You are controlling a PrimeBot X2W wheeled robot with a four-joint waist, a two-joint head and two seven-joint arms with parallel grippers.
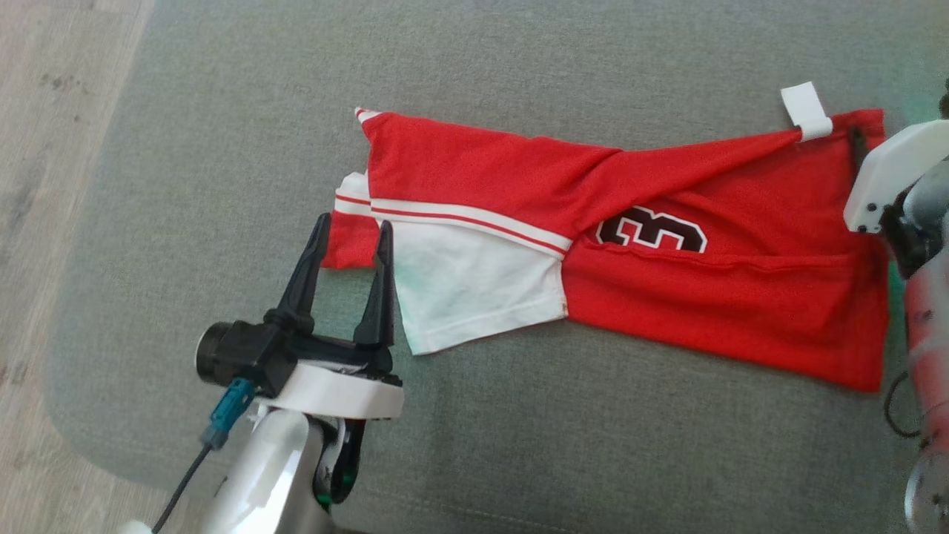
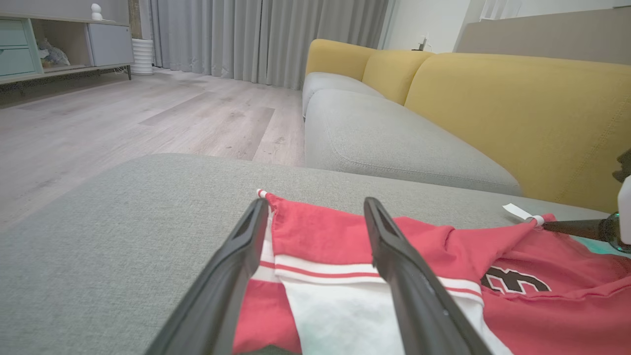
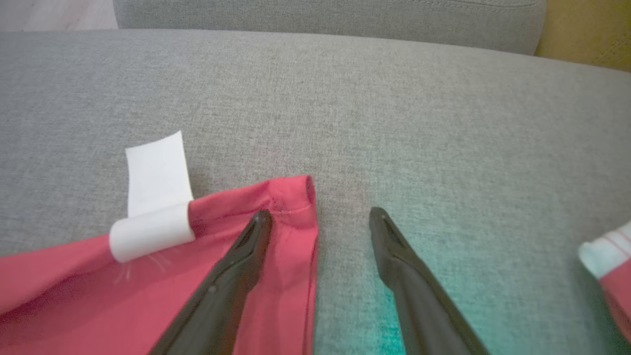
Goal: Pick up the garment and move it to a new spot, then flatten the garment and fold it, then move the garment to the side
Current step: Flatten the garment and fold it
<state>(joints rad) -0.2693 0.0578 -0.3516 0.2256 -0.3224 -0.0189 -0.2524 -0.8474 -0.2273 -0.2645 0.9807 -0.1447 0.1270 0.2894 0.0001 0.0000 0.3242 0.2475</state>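
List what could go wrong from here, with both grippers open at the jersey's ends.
The right gripper straddles a corner of the jersey beside the white tag, one finger over bare cushion: closing may catch only the hem, or miss.
The left gripper spans the overlapping white panel and red sleeve: it may grab one layer only.
A diagonal fold crosses the jersey; lifting could keep that twist.

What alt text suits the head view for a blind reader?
A red and white jersey lies part-folded on a grey cushion. The open left gripper is at its white end, and the open right gripper is at its opposite red corner.
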